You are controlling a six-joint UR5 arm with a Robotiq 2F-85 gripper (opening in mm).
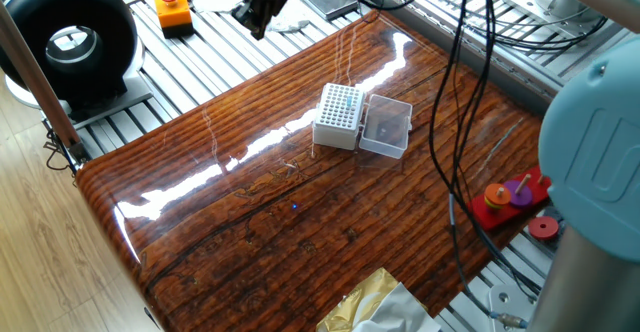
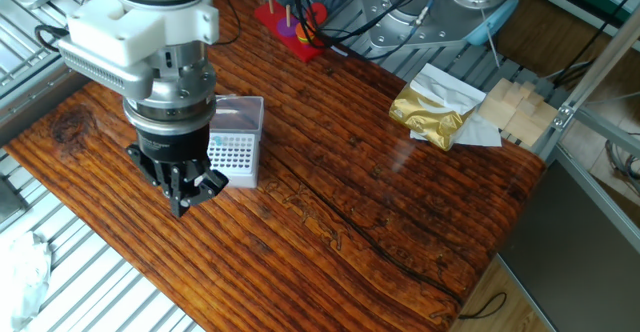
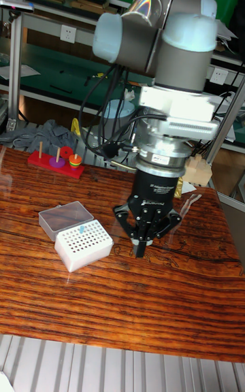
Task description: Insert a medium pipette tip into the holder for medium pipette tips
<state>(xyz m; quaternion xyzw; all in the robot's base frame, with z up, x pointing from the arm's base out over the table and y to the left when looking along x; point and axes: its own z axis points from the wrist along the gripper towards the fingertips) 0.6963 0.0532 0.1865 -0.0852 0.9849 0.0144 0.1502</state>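
Observation:
The holder (image 1: 338,115) is a small white block with a grid of holes on top, standing mid-table with its clear lid (image 1: 386,127) lying open beside it. It also shows in the other fixed view (image 2: 234,154) and in the tall view (image 3: 83,245). My gripper (image 1: 258,24) hovers past the table's far edge in one fixed view, well clear of the holder. It hangs just beside the holder in the other two views (image 2: 182,204) (image 3: 140,249). Its fingers meet at a point, shut, with nothing visible between them. The medium pipette tip stands in the holder, light blue in the tall view.
An orange button box (image 1: 173,10) and a black round device (image 1: 70,37) sit on the slatted frame near the gripper. A red peg toy (image 2: 290,22) stands at one table end, and a gold foil bag (image 2: 432,112) and wooden blocks (image 2: 515,107) at another. Cables (image 1: 460,92) hang over the table.

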